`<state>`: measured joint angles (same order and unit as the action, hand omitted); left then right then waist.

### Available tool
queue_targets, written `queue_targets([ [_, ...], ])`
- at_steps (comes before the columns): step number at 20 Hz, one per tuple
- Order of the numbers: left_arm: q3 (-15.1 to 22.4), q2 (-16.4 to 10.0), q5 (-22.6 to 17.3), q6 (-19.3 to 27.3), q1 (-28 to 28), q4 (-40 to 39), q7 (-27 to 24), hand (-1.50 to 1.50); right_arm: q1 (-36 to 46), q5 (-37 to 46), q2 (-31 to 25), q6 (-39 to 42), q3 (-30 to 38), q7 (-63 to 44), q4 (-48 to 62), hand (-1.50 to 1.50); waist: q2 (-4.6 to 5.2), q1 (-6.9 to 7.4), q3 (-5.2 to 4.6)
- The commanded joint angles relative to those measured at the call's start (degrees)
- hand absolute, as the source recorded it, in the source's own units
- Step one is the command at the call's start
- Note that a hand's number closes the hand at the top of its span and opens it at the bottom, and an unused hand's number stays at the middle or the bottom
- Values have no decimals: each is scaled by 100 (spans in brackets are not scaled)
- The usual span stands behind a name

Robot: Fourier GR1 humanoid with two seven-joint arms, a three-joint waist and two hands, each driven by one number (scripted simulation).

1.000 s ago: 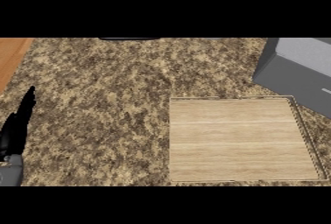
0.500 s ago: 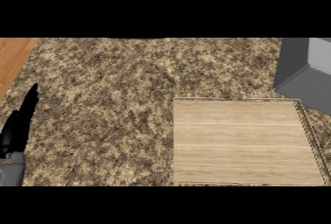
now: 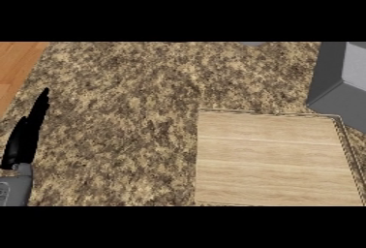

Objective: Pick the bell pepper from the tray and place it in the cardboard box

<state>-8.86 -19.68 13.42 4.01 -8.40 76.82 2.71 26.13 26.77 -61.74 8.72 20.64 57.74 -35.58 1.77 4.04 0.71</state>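
Speckled brown granite counter point(image 3: 129, 97) across nearly the whole head view. At its left edge, toward front-left cnr: left hand point(image 3: 25, 138), black, seen edge-on, fingers straight & close together, tips pointing toward counter's back edge, curled round nothing, touching no obj. Directly behind the hand, grey forearm point(image 3: 16, 189) entering from view's btm edge. Right hand out of view, so finger state can't be told. On front-right part of counter: light wooden tray point(image 3: 275, 160) w/ thin raised rim, lying flat, grain running left-right, near side cut off by view's btm edge, right side close to view's right edge. At back-right cnr: grey box point(image 3: 343, 82), only partly in view, cut off by view's right edge, two plain grey faces visible w/ a vertical edge between them, lower cnr just beside tray's back-right cnr; can't tell whether touching. Wide stretch of bare granite between left hand & tray, the two well apart; hand even farther from box. Beyond counter's back-left cnr: strip of orange-brown wood floor point(image 3: 18, 63). Bell pepper: can't be made out anywhere in view, so its place, on tray or in box, can't be told.
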Motion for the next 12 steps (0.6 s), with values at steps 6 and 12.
queue_targets([
  [6,150,173,185,174,-336,-173,75,0,1064,-234,83,1194,-361,537,778,150,7,83,-32],
  [12,174,111,156,24,-402,-220,47,0,2024,-120,330,1594,-749,-259,1215,150,21,224,-46],
])
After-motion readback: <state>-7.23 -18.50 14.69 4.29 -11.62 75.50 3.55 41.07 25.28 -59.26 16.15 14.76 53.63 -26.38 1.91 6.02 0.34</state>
